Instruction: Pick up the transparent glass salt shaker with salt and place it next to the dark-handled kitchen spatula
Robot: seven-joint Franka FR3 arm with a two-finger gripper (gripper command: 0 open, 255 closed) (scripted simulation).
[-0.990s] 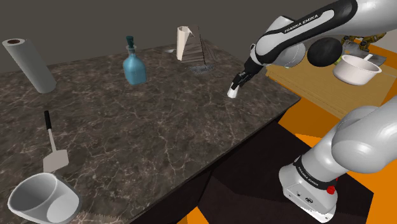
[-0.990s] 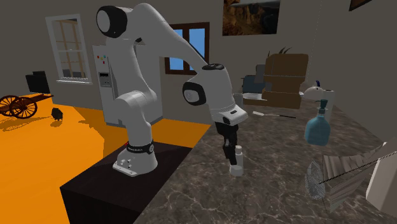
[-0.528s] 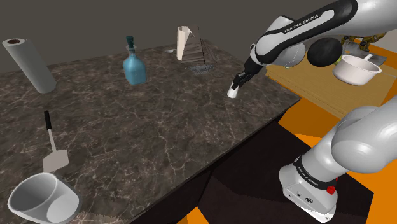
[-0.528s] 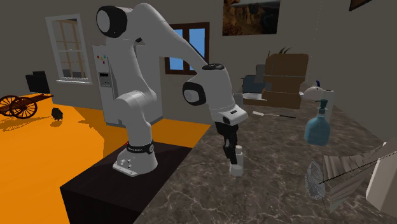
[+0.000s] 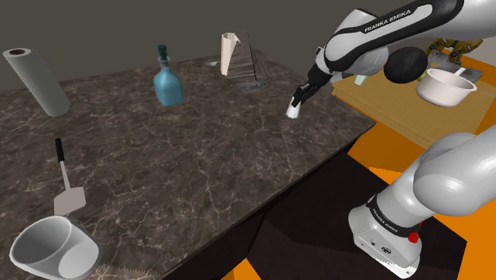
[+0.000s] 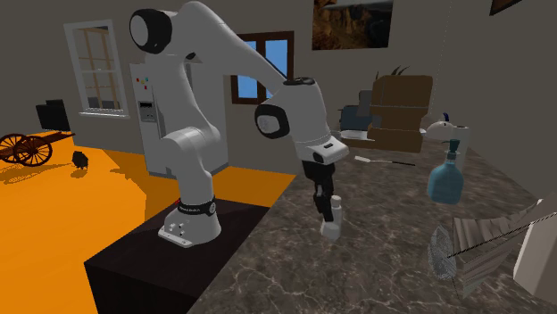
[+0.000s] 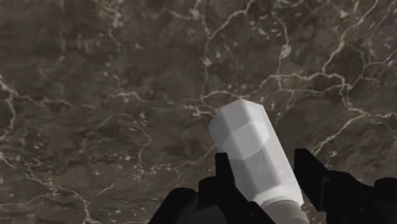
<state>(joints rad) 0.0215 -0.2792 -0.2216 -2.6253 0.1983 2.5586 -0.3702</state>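
The gripper [image 7: 265, 167] pinches the whitish salt shaker [image 7: 245, 143] between its jaws, base jutting beyond the fingertips over the dark marble table [image 7: 95, 95], the spatula [image 5: 65, 183] well apart.

1. You have a dark, white-veined marble table [image 5: 199, 159].
2. On it you see a blue bottle [image 5: 167, 79] standing upright, a paper roll [image 5: 36, 79], and a dark-handled spatula [image 5: 65, 179] lying flat.
3. Just beside the spatula's blade, a white cup [image 5: 52, 248] stands upright.
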